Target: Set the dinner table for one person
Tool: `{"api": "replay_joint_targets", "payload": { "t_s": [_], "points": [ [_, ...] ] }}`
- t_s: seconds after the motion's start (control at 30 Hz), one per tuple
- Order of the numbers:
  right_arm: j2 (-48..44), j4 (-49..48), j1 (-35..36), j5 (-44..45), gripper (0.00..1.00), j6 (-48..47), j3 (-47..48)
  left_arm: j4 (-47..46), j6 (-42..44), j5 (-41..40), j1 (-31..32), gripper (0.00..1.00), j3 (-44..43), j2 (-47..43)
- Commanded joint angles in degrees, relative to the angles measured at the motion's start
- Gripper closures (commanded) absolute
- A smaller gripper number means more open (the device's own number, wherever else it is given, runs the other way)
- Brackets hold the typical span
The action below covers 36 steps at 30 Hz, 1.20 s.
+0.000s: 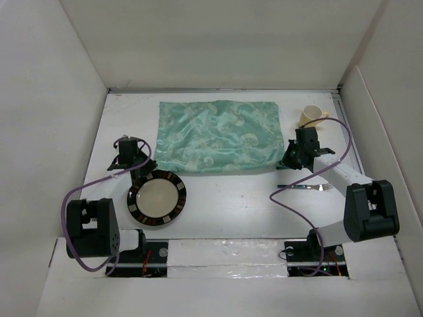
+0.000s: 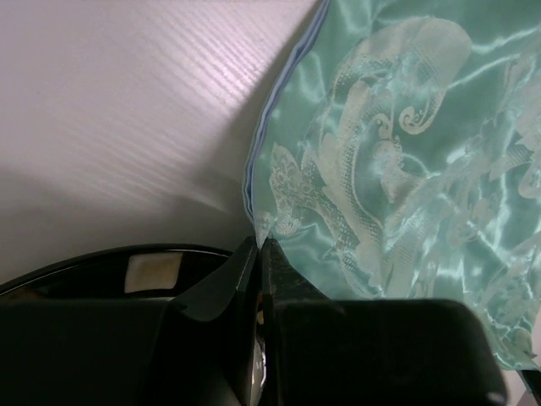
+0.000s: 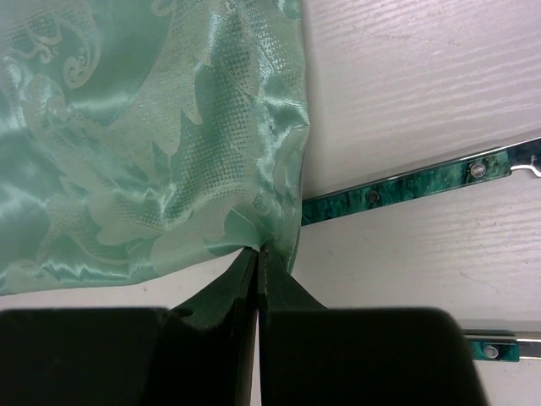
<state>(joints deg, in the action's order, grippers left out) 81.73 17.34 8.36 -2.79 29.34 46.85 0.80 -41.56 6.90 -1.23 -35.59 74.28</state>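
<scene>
1. I am pinching the cloth's (image 1: 218, 135) near corners, with my left gripper (image 2: 260, 245) clamped on the left corner and my right gripper (image 3: 258, 249) clamped on the right one.
2. The cloth is lying spread on the far half of the dinner table (image 1: 231, 211).
3. The plate (image 1: 156, 197), fork (image 1: 305, 187) and cup (image 1: 310, 115) are sitting off the cloth, so I judge placing them and the knife is all remaining.

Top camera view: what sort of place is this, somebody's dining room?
Probably a robot test booth, not a home: plain white walls box in the dinner table, a left arm and right arm are bolted at its near edge, and a plate, cup and green cloth lie on it.
</scene>
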Motion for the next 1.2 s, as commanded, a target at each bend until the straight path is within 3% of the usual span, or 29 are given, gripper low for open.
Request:
{"api": "replay_joint_targets", "payload": {
  "t_s": [0.0,0.1,0.13,0.23,0.37,0.4,0.43,0.5,0.53,0.73,0.8,0.87,0.9,0.93,1.03,1.17],
  "points": [
    [-1.75,1.02,1.57,0.94,0.91,0.80,-0.01,3.68,1.22,-2.24,-0.26,0.96,-1.67,-1.33],
    [-2.19,3.03,2.19,2.43,0.79,1.15,1.13,5.17,1.48,-3.20,-0.26,0.88,-3.07,-1.94],
    [-2.63,3.92,2.19,2.44,0.70,1.16,1.75,5.61,1.57,-3.38,-0.26,0.74,-3.69,-2.29],
    [-5.95,6.91,3.24,6.47,0.52,1.07,4.12,6.93,3.15,-2.25,-0.26,0.48,-6.67,-4.75],
    [-10.80,9.29,5.43,4.83,0.42,-0.16,6.94,8.78,4.91,-1.53,0.61,0.44,-12.37,-8.97],
    [-12.29,8.33,8.31,3.33,0.61,-0.25,7.29,9.74,5.95,-2.32,1.92,0.45,-14.13,-10.98],
    [-12.82,8.32,8.34,3.31,0.61,-0.25,7.29,9.75,5.97,-2.67,1.94,0.46,-15.28,-11.00],
    [-13.62,5.44,11.22,-4.31,0.91,0.18,6.77,11.24,6.93,-1.46,2.55,0.51,-17.13,-11.79],
    [-13.97,3.68,14.89,-6.07,1.00,0.88,6.24,11.33,7.45,0.99,2.55,0.62,-18.45,-11.88],
    [-8.28,-22.06,29.24,-14.78,1.00,16.08,-0.88,9.22,9.22,11.54,2.55,0.98,-22.23,-11.09],
    [-1.45,-27.68,34.77,-15.15,1.00,19.34,-0.27,9.48,10.18,12.18,2.55,0.98,-23.20,-10.65],
    [3.06,-30.34,39.25,-14.53,0.82,21.53,2.26,10.27,11.06,11.82,2.55,0.97,-23.73,-10.30],
    [8.04,-33.48,40.49,-14.61,0.61,22.33,3.15,10.54,12.02,12.00,2.55,0.95,-24.08,-10.21],
    [10.61,-34.99,41.46,-14.96,0.51,23.12,4.12,10.98,12.38,12.09,2.55,0.90,-24.34,-10.12],
    [20.17,-39.31,44.63,-16.81,0.39,25.67,8.51,11.59,13.52,10.78,4.39,0.76,-25.49,-10.30],
    [27.58,-41.16,46.04,-14.27,0.37,29.44,11.77,12.91,14.49,9.89,5.54,0.67,-26.98,-10.65]
  ]
}}
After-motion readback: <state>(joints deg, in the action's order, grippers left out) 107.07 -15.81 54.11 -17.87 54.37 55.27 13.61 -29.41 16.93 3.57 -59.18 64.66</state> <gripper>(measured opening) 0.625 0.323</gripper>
